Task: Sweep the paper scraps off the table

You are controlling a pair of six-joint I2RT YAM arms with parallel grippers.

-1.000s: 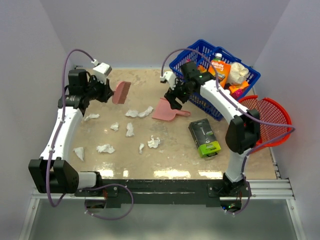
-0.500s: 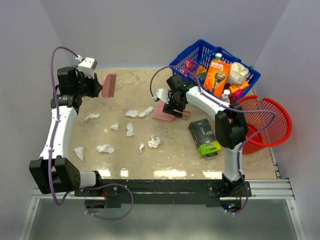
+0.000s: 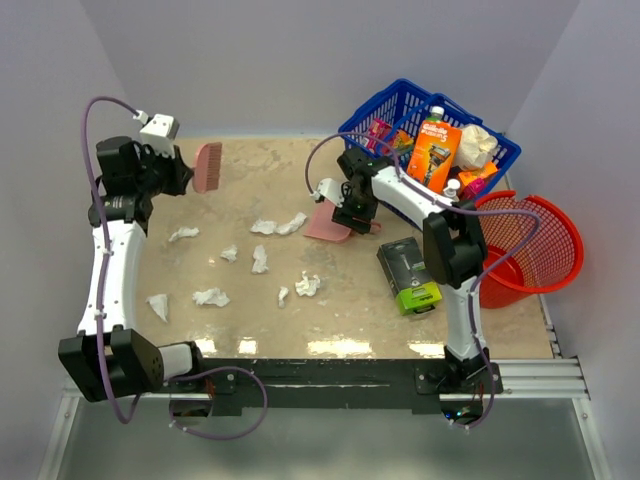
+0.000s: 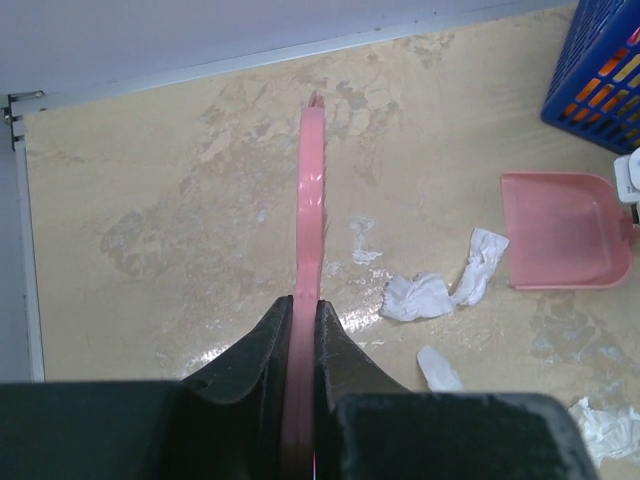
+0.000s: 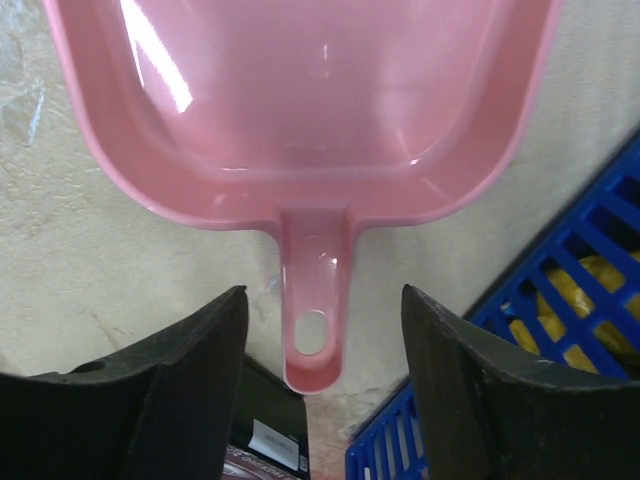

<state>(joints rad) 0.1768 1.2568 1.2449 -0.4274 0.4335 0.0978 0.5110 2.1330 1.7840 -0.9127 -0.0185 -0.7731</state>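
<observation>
Several small white paper scraps (image 3: pixel 279 225) lie scattered over the left and middle of the beige table (image 3: pixel 250 330); some show in the left wrist view (image 4: pixel 430 295). My left gripper (image 3: pixel 180 170) is at the back left, above the table. It is shut (image 4: pixel 303 310) on a pink brush (image 3: pixel 208 166), seen edge-on (image 4: pixel 310 200). A pink dustpan (image 3: pixel 327 224) lies flat near the middle back. My right gripper (image 3: pixel 355 212) is open over the dustpan's handle (image 5: pixel 314 320), its fingers (image 5: pixel 190 370) on either side without touching it.
A blue basket (image 3: pixel 430 150) full of packaged goods stands at the back right, close to the dustpan handle (image 5: pixel 560 300). A red mesh basket (image 3: pixel 530 245) sits at the right edge. A black and green box (image 3: pixel 408 275) lies right of the middle.
My left arm has swung left and back, carrying the brush toward the back left corner. My right gripper has come down and settled behind the dustpan, which sits slightly further left.
</observation>
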